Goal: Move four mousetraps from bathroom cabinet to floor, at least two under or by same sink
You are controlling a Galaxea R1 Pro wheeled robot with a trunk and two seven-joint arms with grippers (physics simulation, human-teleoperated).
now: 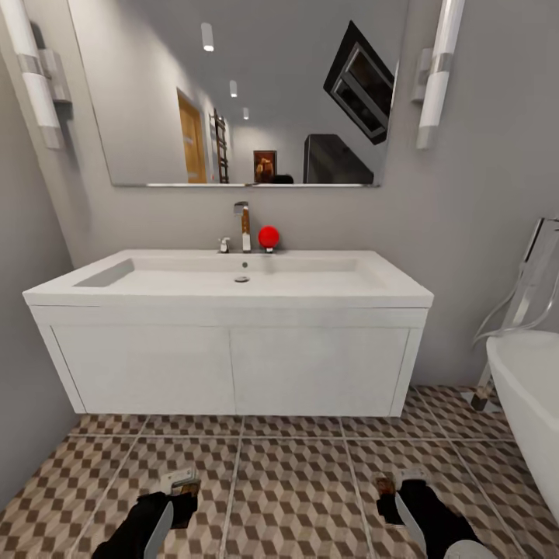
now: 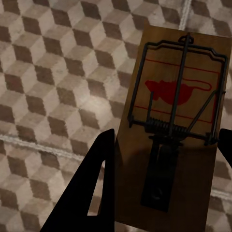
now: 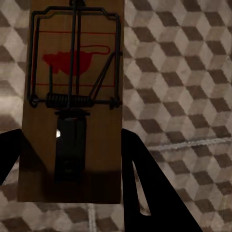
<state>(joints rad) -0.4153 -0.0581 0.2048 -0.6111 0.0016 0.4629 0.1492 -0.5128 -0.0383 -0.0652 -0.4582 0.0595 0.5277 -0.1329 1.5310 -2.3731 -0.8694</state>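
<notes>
The white sink (image 1: 233, 283) with its chrome tap (image 1: 243, 225) tops the white vanity unit (image 1: 233, 369) straight ahead of me. Cube-patterned bathroom floor (image 1: 295, 481) spreads in front of it. My left gripper (image 1: 177, 501) (image 2: 166, 140) is shut on a brown mousetrap (image 1: 185, 483) (image 2: 179, 125), held low above the tiles. My right gripper (image 1: 394, 497) (image 3: 70, 135) is shut on a second mousetrap (image 1: 385, 487) (image 3: 72, 106). Both traps show a red mouse print and a dark wire bar. The cabinet and the other mousetraps are out of view.
A white bathtub (image 1: 532, 396) with chrome fittings stands at the right. A red ball-like object (image 1: 269, 237) sits on the sink rim by the tap. A grey wall (image 1: 23, 349) closes the left side. A gap runs under the vanity.
</notes>
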